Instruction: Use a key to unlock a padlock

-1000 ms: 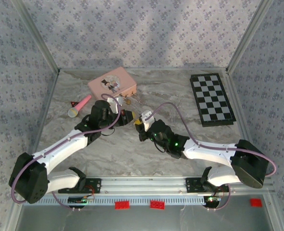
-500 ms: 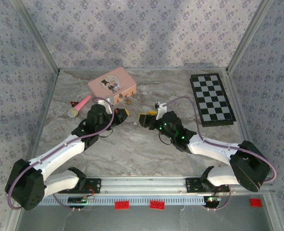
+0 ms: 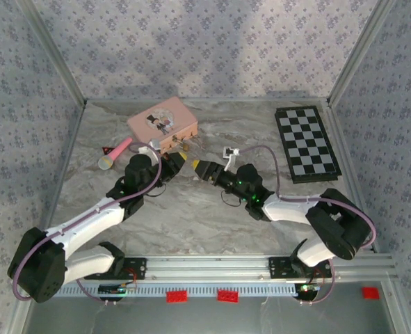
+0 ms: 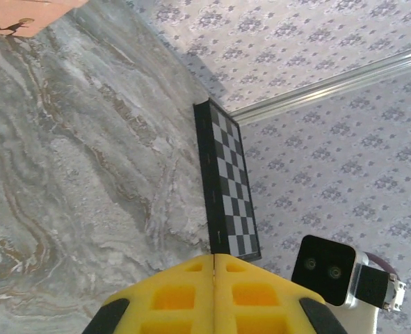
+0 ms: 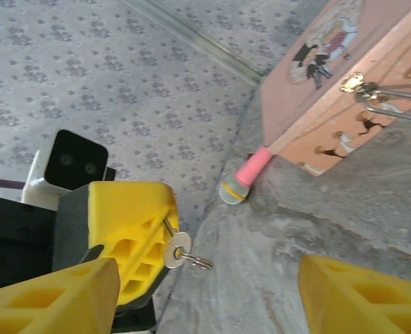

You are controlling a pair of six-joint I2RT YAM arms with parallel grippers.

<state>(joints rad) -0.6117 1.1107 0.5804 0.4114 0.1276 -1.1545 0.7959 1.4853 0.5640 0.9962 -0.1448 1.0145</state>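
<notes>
My left gripper [image 3: 181, 162] hangs over the table's middle, its yellow fingers [image 4: 191, 292] pressed together. In the right wrist view the left gripper [image 5: 165, 224] is shut on the key [image 5: 175, 249], whose round silvery head and small ring [image 5: 199, 262] stick out of the fingers. My right gripper [image 3: 201, 169] faces it from the right, close by and open [image 5: 208, 278], with nothing between its fingers. The padlock [image 5: 393, 92] lies against the pink box's front, thin silvery shackle showing, brass body cut off by the frame edge. It appears as a tiny glint [image 3: 184, 145].
The pink box [image 3: 163, 121] stands at the back left, just behind both grippers. A pink toy microphone [image 3: 115, 153] lies to its left. A folded chessboard [image 3: 307, 143] rests at the right. Patterned walls enclose the marble table [image 3: 191, 216].
The right arm has turned its gripper almost on the spot, now facing the left gripper. The left gripper has shifted slightly toward the box, still shut on the key.
</notes>
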